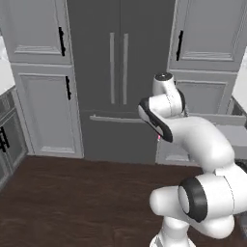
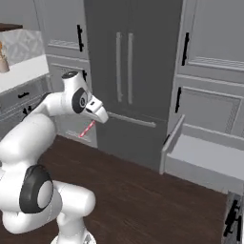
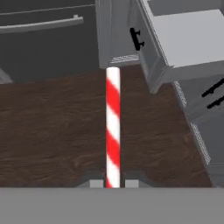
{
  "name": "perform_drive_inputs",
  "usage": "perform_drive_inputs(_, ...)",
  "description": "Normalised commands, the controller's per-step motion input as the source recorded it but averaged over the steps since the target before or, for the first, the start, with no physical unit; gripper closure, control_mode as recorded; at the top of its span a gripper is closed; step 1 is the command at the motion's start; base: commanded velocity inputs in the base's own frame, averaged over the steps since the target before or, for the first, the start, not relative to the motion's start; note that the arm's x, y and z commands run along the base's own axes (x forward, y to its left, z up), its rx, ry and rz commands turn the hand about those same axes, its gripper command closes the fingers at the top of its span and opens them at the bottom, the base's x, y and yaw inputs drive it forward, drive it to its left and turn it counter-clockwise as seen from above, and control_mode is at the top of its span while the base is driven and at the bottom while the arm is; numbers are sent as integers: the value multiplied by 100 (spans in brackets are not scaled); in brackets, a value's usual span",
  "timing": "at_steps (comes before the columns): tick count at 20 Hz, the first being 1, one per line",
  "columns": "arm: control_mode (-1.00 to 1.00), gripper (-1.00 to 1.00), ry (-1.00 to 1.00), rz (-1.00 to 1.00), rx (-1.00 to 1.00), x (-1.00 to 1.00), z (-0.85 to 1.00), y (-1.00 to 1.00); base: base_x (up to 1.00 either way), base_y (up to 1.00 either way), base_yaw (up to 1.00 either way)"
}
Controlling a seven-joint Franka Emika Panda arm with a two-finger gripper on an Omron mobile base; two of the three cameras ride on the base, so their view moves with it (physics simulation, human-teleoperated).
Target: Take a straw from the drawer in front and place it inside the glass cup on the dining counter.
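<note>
White arm (image 1: pixel 193 140) before dark fridge doors (image 1: pixel 118 72).

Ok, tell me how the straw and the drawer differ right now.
The straw is thin and red-and-white striped; the drawer is a broad grey box. The straw is held in the shut gripper above the wood floor; the drawer stands pulled open from its cabinet.

The straw (image 3: pixel 113 127) looks smooth, striped red and white, like paper or plastic. The drawer (image 2: pixel 205 155) at three o'clock is matt grey. The floor (image 1: pixel 72 202) is dark grained wood.
</note>
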Motion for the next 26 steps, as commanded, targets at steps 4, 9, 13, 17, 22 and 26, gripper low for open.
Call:
perform_drive_inputs(4,100,100,0,0,0,0,0,0,-5,37,99)
perform_drive_inputs(9,100,100,0,0,0,0,0,0,0,42,96)
perform_drive_inputs(13,100,100,0,0,0,0,0,0,0,45,94)
perform_drive_inputs(17,100,100,0,0,0,0,0,0,0,53,92)
perform_drive_inputs(22,100,100,0,0,0,0,0,0,0,60,88)
perform_drive_inputs(26,100,100,0,0,0,0,0,0,12,53,79)
